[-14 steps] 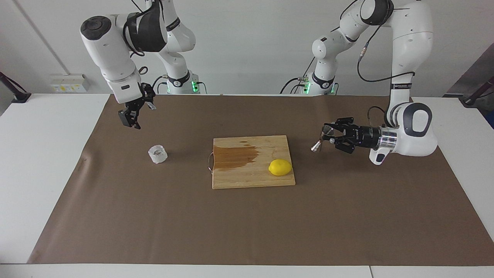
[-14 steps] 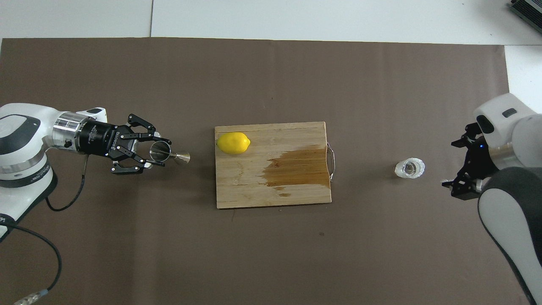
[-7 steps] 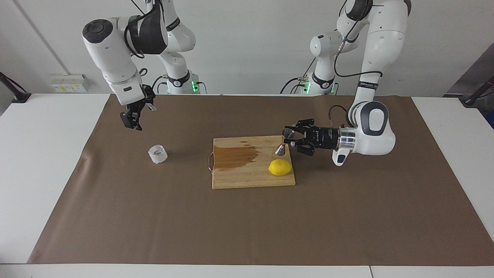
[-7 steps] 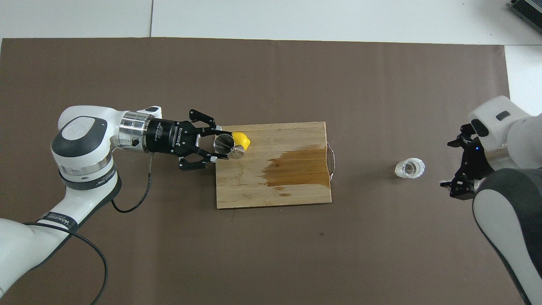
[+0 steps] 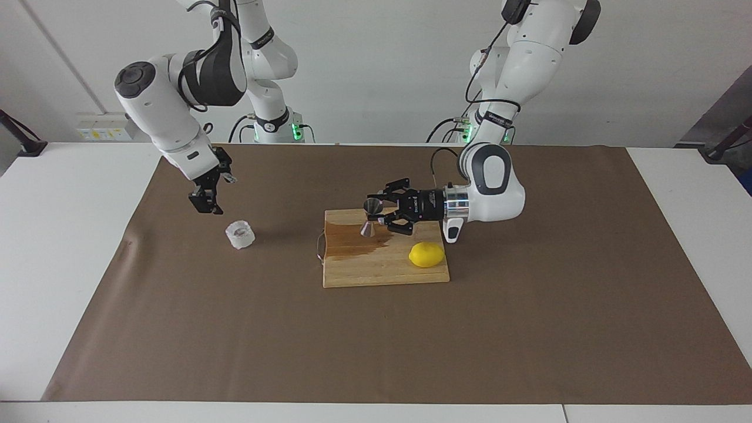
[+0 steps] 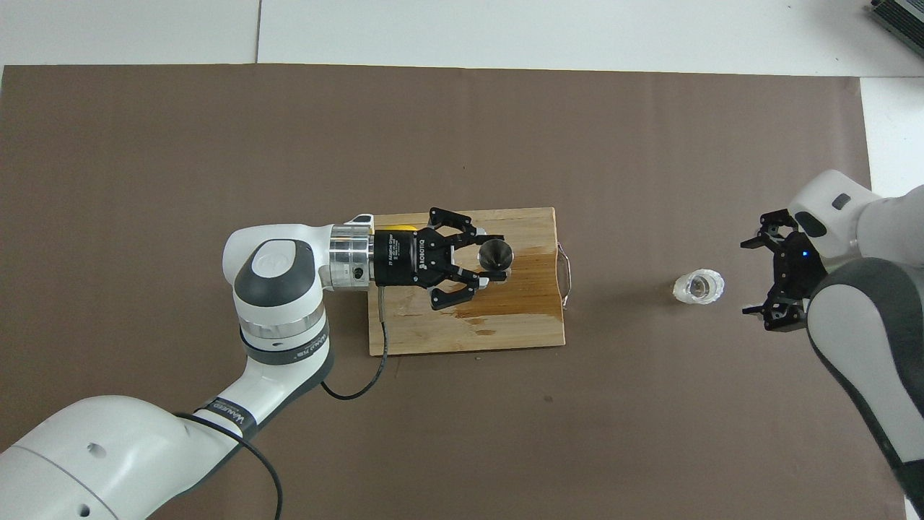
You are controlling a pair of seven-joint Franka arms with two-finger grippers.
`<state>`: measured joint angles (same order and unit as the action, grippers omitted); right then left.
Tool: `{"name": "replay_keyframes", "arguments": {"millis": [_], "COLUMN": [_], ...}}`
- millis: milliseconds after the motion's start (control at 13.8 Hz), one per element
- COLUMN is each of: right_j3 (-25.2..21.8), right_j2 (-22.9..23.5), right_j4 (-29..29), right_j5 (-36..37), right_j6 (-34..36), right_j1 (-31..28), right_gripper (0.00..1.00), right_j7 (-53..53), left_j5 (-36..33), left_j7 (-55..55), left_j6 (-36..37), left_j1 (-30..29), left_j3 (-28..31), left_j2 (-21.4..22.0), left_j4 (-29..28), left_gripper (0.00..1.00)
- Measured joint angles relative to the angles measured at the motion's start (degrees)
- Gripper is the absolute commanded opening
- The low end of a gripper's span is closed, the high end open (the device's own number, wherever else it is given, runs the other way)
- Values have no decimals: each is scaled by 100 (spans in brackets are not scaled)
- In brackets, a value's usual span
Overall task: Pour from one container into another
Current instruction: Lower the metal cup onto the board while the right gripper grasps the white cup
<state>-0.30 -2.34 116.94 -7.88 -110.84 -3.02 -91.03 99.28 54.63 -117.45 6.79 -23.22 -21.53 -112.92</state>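
The clear faceted glass tumbler point(image 5: 240, 234) point(image 6: 698, 287) stands on the brown mat toward the right arm's end of the table. My right gripper point(image 5: 202, 201) point(image 6: 766, 279) hangs open above the mat beside the tumbler, apart from it and holding nothing. The steel hourglass jigger point(image 5: 369, 228) point(image 6: 497, 253) is roughly upright over the stained part of the wooden cutting board point(image 5: 382, 273) point(image 6: 433, 339). My left gripper point(image 5: 376, 214) point(image 6: 494, 261) reaches in level and is shut on its upper cup. The jigger's foot is clear of the board.
A yellow lemon point(image 5: 426, 254) lies on the board's corner toward the left arm's end, under the left wrist. A dark wet stain point(image 5: 352, 239) point(image 6: 520, 289) covers the board's other half, and a wire handle point(image 6: 567, 278) sticks out toward the tumbler.
The left arm has carried the jigger from its own end of the table over the lemon to the board's stain, keeping it roughly upright. The right gripper has sunk slightly toward the tumbler.
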Motion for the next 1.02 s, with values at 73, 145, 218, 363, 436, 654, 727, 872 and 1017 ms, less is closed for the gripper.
{"name": "replay_keyframes", "arguments": {"millis": [73, 145, 218, 363, 436, 654, 727, 872, 1017], "right_j3": [-2, -5, -7, -10, -11, -10, -12, -15, -15], "right_j2": [122, 252, 377, 590, 690, 930, 1000, 1095, 1152], "right_j4": [5, 8, 10, 13, 13, 15, 18, 54, 191], "right_j5": [-200, -375, -512, -768, -924, -1178, -1210, -1314, -1592], "right_j6": [-33, -100, -185, -231, -241, -316, -322, -351, -492], "right_j1": [-102, -193, -272, -385, -425, -548, -616, -745, -809], "right_gripper": [100, 100, 100, 100, 100, 100, 100, 100, 100], "right_j7": [-326, -651, -925, -1330, -1537, -2178, -2364, -2646, -2904], "left_j5": [124, 188, 221, 249, 255, 271, 281, 326, 419], "left_j7": [-16, -55, -84, -134, -190, -342, -387, -585, -724], "left_j6": [-258, -501, -687, -929, -991, -1237, -1268, -1343, -1352], "left_j1": [198, 359, 485, 669, 732, 834, 851, 891, 912], "left_j3": [3, 4, 7, 8, 11, 16, 21, 21, 24], "left_j2": [1, 2, 1, 2, 2, 0, 0, -10, -20], "left_j4": [-18, -32, -45, -86, -114, -207, -236, -306, -336], "left_gripper": [0, 0, 0, 0, 0, 0, 0, 0, 29]}}
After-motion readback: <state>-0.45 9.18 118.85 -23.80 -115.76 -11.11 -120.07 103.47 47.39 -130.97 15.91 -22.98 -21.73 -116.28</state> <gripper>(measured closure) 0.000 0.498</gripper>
